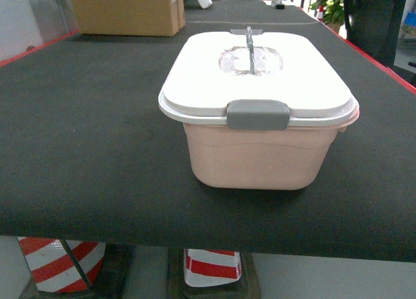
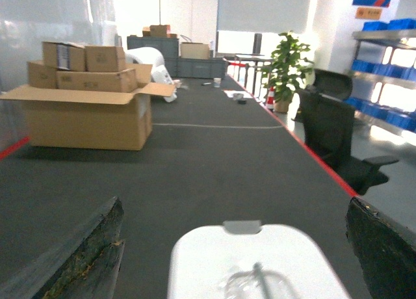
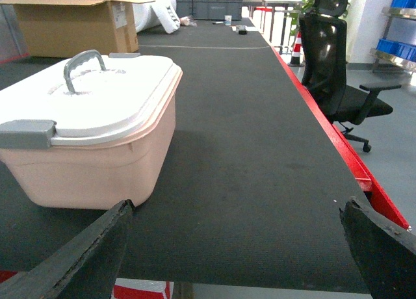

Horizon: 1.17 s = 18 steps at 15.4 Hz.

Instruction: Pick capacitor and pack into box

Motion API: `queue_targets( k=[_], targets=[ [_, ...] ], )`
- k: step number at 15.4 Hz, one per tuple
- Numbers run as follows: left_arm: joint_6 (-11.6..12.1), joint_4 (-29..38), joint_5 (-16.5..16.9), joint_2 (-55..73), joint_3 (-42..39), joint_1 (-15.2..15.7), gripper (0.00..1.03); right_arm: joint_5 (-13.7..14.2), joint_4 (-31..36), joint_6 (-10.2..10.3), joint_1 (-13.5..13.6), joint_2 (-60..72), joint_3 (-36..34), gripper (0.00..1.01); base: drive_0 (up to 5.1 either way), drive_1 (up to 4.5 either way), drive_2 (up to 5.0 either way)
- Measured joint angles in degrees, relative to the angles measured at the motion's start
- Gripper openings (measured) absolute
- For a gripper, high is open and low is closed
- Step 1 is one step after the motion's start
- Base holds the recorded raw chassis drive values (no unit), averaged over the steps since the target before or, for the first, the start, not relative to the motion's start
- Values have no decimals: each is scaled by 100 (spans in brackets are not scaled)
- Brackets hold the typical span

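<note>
While neither open hand shows from the head, the pink box [image 1: 260,157] sits lidded, handle [image 3: 82,63] upright.

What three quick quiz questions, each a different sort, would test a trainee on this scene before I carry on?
1. True or false: the box has its white lid on.
2. Which stands behind the box in the head view: A) cardboard carton, B) blue bin, C) kettle?
3. The grey handle on the lid stands ____.

Key: 1 true; 2 A; 3 upright. The left gripper and right gripper are both open.
</note>
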Motion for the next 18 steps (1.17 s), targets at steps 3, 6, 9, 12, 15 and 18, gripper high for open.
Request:
queue_targets(
  k=[3,6,9,12,15,18],
  targets=[
    [155,-13,-44,-586,-710,131,98,0,0,0,0,0,0,98,0,0,0],
    [24,-514,-101,-2315,-2448,691,98,0,0,0,0,0,0,98,0,0,0],
    [-334,-1652,131,-3912,-4030,1429,98,0,0,0,0,0,0,98,0,0,0],
    [-387,-1478,962,-5018,-5025,2033,90,-2,0,0,0,0,0,98,0,0,0],
    [-245,-999,1727,-5814,-5921,2575,52,0,2,0,0,0,0,98,0,0,0],
    [-245,-1163,1985,-6181,-6116,2811,23,0,0,0,0,0,0,98,0,0,0]
  ],
)
